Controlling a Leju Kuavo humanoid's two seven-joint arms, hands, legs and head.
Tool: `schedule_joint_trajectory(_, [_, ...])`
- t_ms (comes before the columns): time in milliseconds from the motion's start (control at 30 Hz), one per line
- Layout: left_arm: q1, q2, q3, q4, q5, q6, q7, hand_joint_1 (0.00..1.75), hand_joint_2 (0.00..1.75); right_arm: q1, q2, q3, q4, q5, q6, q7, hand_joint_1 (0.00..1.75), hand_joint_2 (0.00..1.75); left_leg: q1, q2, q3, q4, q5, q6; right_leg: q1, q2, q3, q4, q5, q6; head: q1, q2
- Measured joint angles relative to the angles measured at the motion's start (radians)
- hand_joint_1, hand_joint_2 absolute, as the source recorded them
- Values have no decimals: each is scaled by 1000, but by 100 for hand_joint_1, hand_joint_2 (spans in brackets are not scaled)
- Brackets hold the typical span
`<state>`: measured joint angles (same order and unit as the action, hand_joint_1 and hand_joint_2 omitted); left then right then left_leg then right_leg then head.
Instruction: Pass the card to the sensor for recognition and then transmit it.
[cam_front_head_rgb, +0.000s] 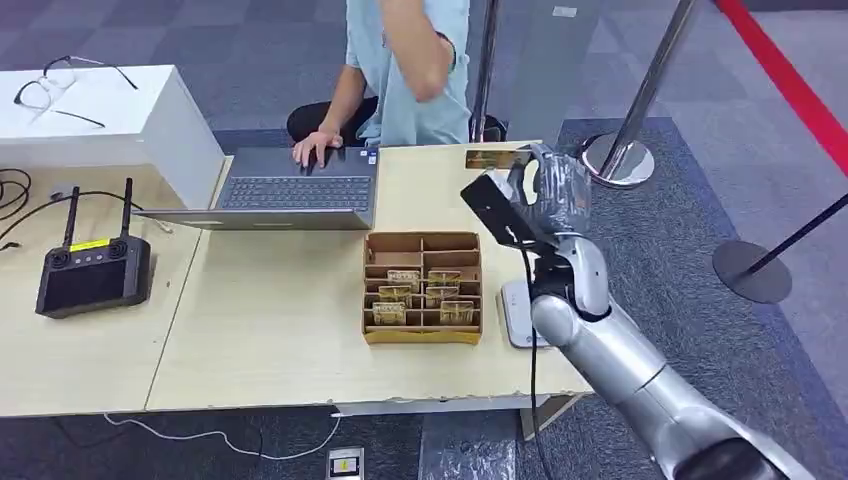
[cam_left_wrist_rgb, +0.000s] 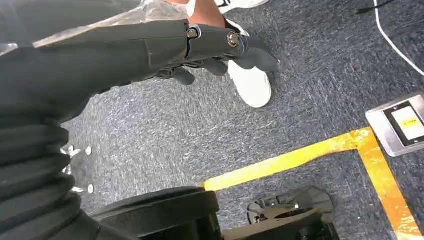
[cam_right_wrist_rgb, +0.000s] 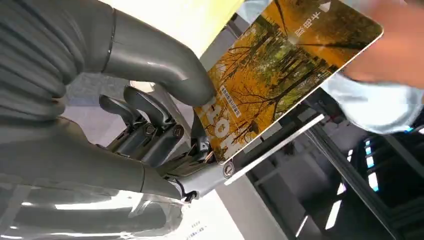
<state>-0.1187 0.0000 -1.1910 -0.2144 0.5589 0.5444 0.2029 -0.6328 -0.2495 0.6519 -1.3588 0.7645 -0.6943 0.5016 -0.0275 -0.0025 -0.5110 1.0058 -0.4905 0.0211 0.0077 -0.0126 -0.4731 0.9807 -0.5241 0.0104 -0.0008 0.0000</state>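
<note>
Head view: the right hand (cam_front_head_rgb: 540, 190) pinches the card (cam_front_head_rgb: 497, 158) above the pale wooden bench (cam_front_head_rgb: 280, 330), beyond the cardboard tray (cam_front_head_rgb: 422, 288); grey carpet surrounds. Left wrist view: the left hand (cam_left_wrist_rgb: 200, 50), fingers open and holding nothing, hangs over carpet with yellow tape (cam_left_wrist_rgb: 310, 155). Right wrist view: thumb (cam_right_wrist_rgb: 165, 65) presses the autumn-printed card (cam_right_wrist_rgb: 280, 70).

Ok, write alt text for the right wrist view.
The robot's right hand pinches a card printed with yellow autumn trees between its thick grey thumb and darker fingers. A person's blurred hand is at the card's far end.
</note>
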Motion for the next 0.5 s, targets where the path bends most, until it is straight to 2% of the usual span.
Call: schedule_joint_trajectory(500, [0, -2, 0, 0, 0, 6, -8, 0, 175, 4, -2, 6, -24, -1, -2, 2, 175, 175, 0, 0, 0, 0, 0, 0, 0, 0, 0, 0, 0, 0, 0, 0])
